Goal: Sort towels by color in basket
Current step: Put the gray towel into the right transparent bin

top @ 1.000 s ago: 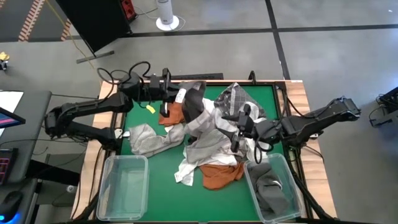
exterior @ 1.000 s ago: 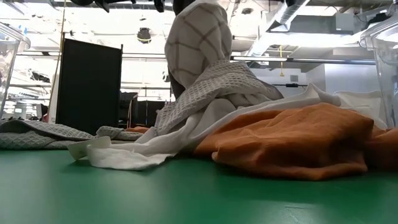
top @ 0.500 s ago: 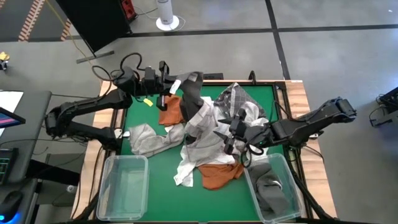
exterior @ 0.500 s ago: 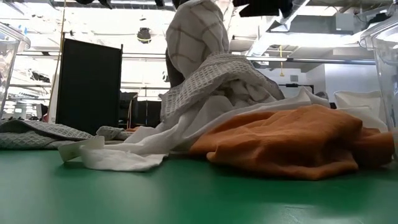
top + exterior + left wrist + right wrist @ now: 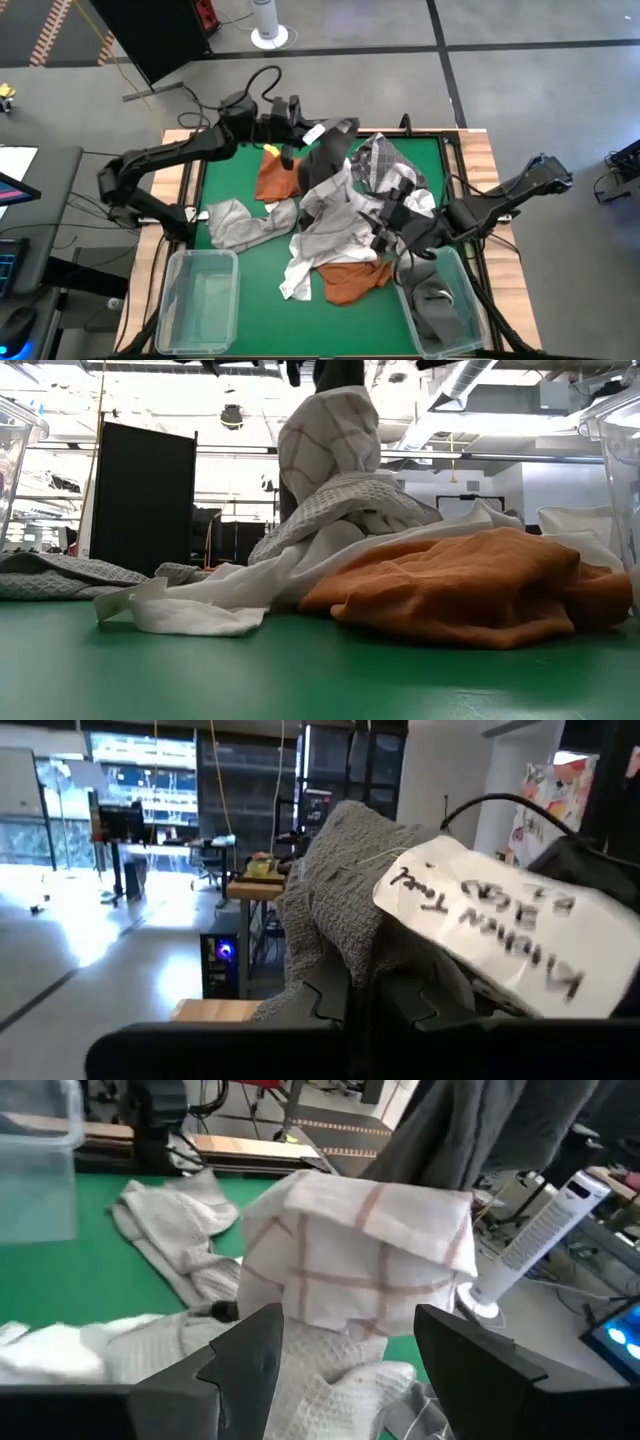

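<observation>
My left gripper (image 5: pixel 305 133) is raised over the far side of the table, shut on a dark grey towel (image 5: pixel 325 160) that carries a white label (image 5: pixel 500 935). My right gripper (image 5: pixel 383 238) hovers open over the right part of the towel pile, touching nothing. In its wrist view its fingers (image 5: pixel 250 1360) face the white-and-grey checked towel (image 5: pixel 360 1260), which is humped on top of the pile (image 5: pixel 330 440). Rust orange towels lie at the far left (image 5: pixel 274 180) and the near side (image 5: pixel 350 282) of the pile. White towels (image 5: pixel 325 240) spread between them. My left gripper pinches the dark grey towel at an upper edge beside its white label (image 5: pixel 313 132), coming roughly level from the table's left. The towel drapes over the fingers (image 5: pixel 330 890) and hangs below them. Its lower end (image 5: pixel 318 188) rests on the pile.
Two clear bins stand at the near edge: the left one (image 5: pixel 170 310) holds nothing, and the right one (image 5: pixel 465 300) holds a grey towel (image 5: pixel 435 310). A light grey towel (image 5: pixel 235 222) lies on the green mat left of the pile. Bare mat (image 5: pixel 320 680) shows in front.
My left gripper has risen and moved toward the table's right, drawing the dark grey towel up out of the pile; the towel's lower end has stayed on it. The checked towel's hump has shifted with the pull. My right gripper has drifted slightly toward the near edge.
</observation>
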{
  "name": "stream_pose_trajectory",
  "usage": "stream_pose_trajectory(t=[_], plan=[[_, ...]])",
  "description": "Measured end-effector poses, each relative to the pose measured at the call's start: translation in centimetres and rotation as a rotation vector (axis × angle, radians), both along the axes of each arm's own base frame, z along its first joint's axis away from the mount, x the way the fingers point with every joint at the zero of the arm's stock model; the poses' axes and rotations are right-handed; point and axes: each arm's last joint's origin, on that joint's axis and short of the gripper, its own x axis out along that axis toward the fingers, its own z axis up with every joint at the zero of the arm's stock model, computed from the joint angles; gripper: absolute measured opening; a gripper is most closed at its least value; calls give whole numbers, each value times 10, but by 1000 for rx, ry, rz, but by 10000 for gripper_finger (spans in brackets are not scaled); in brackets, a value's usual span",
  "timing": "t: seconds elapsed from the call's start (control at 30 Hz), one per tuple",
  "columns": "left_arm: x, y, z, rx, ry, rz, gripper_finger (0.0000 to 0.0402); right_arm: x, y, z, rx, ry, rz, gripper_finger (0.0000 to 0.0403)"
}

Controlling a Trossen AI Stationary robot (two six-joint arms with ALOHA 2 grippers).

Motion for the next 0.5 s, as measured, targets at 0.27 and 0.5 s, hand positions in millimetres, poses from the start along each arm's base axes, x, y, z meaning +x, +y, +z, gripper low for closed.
stream_pose_trajectory(t=[0.27, 0.5], plan=[[3, -8, 28, 21, -36, -57, 8, -18, 3, 6, 58, -10, 24, 270], [-1, -16, 50, 53, -38, -89, 8, -16, 7, -1, 48, 16, 38, 270]])
